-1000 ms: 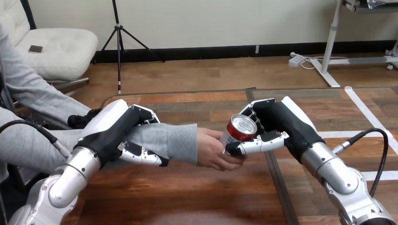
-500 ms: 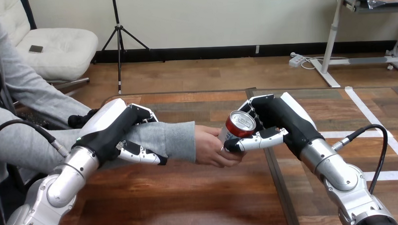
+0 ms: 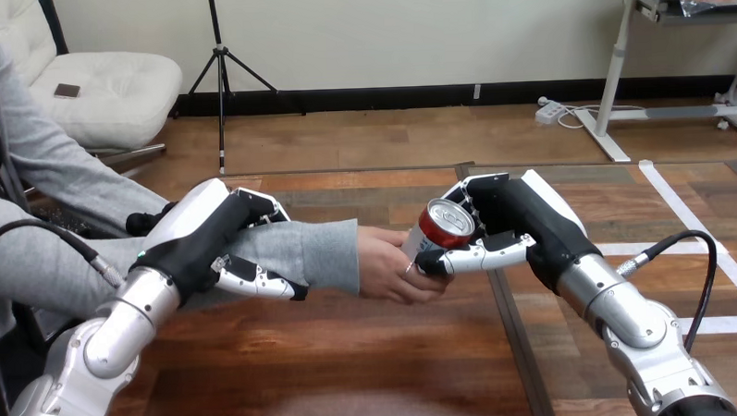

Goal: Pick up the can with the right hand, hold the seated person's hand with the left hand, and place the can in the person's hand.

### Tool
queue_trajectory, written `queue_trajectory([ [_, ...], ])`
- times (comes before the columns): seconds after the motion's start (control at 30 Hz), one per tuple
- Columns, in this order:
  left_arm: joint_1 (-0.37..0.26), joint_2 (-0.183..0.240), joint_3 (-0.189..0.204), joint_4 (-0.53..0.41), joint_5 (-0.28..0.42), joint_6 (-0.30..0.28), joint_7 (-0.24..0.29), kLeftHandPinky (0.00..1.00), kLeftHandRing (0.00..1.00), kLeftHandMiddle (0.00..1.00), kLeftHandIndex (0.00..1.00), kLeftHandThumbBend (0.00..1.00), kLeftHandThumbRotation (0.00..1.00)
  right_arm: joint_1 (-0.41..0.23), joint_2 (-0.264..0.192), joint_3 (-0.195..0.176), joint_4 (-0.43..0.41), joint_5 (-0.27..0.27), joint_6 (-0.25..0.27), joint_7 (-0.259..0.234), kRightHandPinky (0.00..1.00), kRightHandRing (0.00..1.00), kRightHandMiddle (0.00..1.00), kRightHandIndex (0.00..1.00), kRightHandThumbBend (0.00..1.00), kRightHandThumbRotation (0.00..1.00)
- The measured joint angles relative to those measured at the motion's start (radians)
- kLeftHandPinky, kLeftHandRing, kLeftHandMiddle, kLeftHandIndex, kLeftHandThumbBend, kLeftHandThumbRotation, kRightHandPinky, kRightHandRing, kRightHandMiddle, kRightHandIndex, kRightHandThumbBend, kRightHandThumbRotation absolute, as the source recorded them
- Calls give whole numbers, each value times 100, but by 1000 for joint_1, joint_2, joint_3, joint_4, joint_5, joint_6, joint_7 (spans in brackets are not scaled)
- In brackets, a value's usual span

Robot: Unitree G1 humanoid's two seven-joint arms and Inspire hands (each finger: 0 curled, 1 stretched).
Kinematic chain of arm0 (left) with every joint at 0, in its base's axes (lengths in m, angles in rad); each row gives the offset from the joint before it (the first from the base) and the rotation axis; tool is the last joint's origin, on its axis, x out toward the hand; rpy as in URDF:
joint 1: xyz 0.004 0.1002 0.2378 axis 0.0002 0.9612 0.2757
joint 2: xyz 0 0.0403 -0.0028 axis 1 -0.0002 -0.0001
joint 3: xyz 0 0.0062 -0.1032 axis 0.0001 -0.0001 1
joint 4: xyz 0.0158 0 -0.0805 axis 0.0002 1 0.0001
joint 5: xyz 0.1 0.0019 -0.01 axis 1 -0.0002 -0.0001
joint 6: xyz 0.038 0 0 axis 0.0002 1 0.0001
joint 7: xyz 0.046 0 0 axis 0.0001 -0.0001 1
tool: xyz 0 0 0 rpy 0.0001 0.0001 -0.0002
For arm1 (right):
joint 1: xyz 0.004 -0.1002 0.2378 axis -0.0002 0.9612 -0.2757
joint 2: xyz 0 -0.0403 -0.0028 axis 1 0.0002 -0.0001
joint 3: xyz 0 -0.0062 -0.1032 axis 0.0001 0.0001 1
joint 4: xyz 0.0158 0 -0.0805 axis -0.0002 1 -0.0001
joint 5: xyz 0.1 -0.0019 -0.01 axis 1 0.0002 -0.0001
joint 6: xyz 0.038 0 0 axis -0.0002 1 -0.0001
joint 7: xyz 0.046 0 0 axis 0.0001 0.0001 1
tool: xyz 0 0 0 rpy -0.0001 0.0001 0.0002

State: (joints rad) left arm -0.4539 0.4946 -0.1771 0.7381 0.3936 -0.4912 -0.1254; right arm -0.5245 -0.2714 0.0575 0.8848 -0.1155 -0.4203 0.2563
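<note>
A red can (image 3: 442, 228) with a silver top is tilted above the table's middle, and my right hand (image 3: 506, 223) is shut on it, thumb across its front. The person's hand (image 3: 385, 267) reaches in from the left and lies under and against the can's lower side, its fingers curled toward it. My left hand (image 3: 220, 241) is shut on the person's forearm (image 3: 297, 252) in a grey sleeve, with fingers over the top and thumb underneath.
The wooden table (image 3: 351, 357) has a dark seam (image 3: 513, 332) running front to back under the can. White tape lines (image 3: 699, 243) mark the right part of the table. The person's other arm (image 3: 34, 266) lies along the left edge.
The can, my right hand and the person's hand have shifted slightly left and up. My left hand has drawn the forearm a little to the left.
</note>
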Motion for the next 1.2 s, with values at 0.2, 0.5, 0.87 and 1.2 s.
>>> queue_trajectory([
  [0.2, 3, 0, 1, -37, -23, 31, -11, 54, 68, 72, 73, 89, 26, 0, -4, -1, -21, 3, 14, 15, 50, 57, 61, 65, 95, 22],
  [0.5, 3, -1, 3, -95, -32, 38, -9, 57, 72, 74, 74, 89, 40, 0, -1, -1, -43, 0, 15, 21, 57, 64, 66, 70, 95, 52],
  [0.87, 0, -1, 3, -112, -32, 24, 10, 56, 71, 73, 74, 85, 51, 0, -1, 5, -51, -23, 8, 6, 59, 67, 68, 72, 91, 71],
  [1.2, 1, 0, 3, -111, -33, 17, 10, 54, 71, 74, 75, 86, 60, 0, -4, 5, -51, -24, 7, 0, 56, 67, 69, 73, 90, 83],
])
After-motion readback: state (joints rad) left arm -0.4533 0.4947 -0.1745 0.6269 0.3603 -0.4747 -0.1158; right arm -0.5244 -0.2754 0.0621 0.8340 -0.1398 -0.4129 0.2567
